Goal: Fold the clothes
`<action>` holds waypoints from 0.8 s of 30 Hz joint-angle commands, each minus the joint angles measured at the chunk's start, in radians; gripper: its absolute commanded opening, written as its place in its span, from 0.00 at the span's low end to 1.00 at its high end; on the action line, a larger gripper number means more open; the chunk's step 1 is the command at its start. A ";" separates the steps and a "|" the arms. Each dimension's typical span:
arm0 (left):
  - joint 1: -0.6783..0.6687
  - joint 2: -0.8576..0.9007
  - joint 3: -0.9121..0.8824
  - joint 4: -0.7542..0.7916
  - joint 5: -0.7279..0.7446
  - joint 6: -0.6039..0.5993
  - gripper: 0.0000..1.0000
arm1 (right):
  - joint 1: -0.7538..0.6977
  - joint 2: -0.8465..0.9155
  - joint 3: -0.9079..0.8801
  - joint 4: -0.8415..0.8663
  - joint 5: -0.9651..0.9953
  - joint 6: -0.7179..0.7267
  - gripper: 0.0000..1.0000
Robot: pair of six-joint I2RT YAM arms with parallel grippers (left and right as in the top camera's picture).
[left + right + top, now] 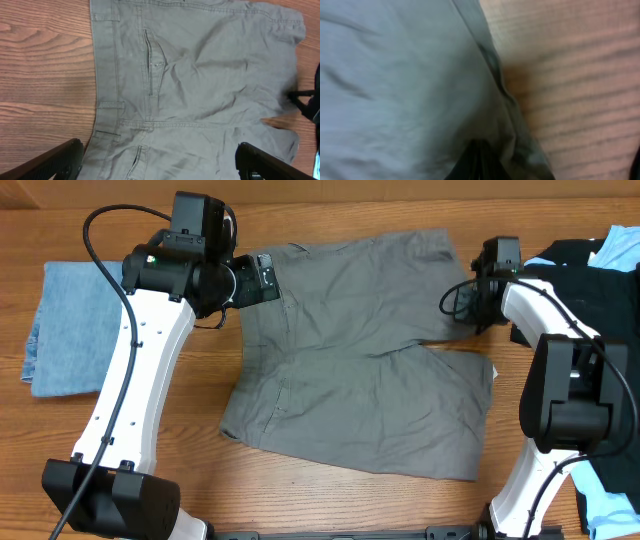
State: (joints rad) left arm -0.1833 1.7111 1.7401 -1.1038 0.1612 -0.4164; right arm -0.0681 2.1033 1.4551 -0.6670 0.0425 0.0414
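Note:
The clothes' grey garment (360,350), a pair of shorts with stitched pockets, lies spread flat on the wooden table. My left gripper (262,277) hovers over its waistband end, open. In the left wrist view both black fingers (55,160) stand wide apart over the grey cloth (200,90), holding nothing. My right gripper (462,302) sits at the far leg's hem edge. In the right wrist view its dark jaws (480,162) are pressed together, with the grey fabric (395,85) bunched up at their tips beside bare wood.
A folded denim-blue garment (70,325) lies at the left of the table. Behind the right arm is a pile of black and light blue clothes (590,255). More light blue cloth (610,515) shows at the bottom right corner.

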 commanded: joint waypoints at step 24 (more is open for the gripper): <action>-0.002 0.004 0.002 0.001 0.008 -0.003 1.00 | 0.005 -0.168 -0.068 0.122 -0.163 0.033 0.04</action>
State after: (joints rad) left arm -0.1833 1.7111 1.7401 -1.1038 0.1612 -0.4164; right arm -0.0635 1.8694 1.4685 -0.5892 -0.1463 0.0990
